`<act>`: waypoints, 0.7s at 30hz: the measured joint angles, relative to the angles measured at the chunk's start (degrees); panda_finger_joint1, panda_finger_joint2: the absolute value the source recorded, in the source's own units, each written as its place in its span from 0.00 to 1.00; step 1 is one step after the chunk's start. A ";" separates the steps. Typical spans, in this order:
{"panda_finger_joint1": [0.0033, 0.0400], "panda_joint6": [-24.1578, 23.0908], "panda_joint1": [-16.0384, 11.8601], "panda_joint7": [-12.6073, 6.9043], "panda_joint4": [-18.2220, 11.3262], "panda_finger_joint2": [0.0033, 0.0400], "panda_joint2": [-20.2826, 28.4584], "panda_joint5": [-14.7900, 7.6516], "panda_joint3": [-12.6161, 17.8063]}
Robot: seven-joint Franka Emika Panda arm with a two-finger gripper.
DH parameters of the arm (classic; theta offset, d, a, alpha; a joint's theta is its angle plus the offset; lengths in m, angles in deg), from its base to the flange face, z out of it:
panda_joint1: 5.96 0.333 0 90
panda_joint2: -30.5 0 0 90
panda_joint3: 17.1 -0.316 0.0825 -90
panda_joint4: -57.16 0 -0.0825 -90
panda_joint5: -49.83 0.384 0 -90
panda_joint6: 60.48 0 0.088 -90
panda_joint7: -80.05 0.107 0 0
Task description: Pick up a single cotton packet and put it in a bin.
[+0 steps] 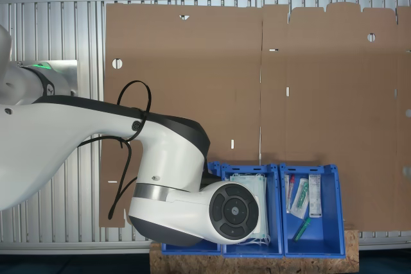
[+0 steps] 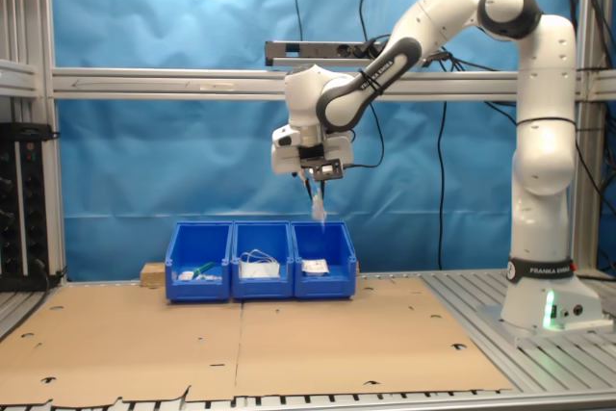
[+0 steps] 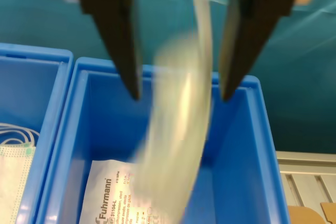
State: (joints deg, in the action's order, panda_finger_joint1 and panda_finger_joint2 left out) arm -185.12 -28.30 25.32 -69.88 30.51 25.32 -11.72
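Observation:
My gripper (image 2: 314, 183) hangs high above the blue bin (image 2: 325, 276) at the second exterior view's right end of the row. In the wrist view its dark fingers (image 3: 123, 51) are closed on a packet. The blurred white cotton packet (image 3: 178, 129) is held between the fingers. The same cotton packet (image 2: 319, 208) shows just below the fingertips in the second exterior view. The bin (image 3: 252, 145) lies straight beneath, with another white printed packet (image 3: 113, 198) on its floor. In the first exterior view the arm covers most of this bin (image 1: 214, 167).
Three blue bins stand side by side at the cardboard's far edge. The middle bin (image 2: 261, 276) holds pale green masks (image 1: 247, 181). The end bin (image 1: 324, 235) holds tubes and syringes (image 1: 302, 200). Brown cardboard (image 2: 241, 334) covers the table. The arm's base (image 2: 539, 305) stands at the second exterior view's right.

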 joint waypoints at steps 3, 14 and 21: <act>0.21 -0.02 0.00 -0.01 0.00 0.21 0.00 0.00 0.00; 0.46 -0.03 0.00 -0.02 0.00 0.46 0.00 0.00 0.00; 0.98 -0.03 0.00 -0.02 0.00 0.98 0.00 0.00 0.00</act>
State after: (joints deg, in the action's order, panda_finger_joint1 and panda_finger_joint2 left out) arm -185.15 -28.30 25.30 -69.88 30.51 25.32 -11.72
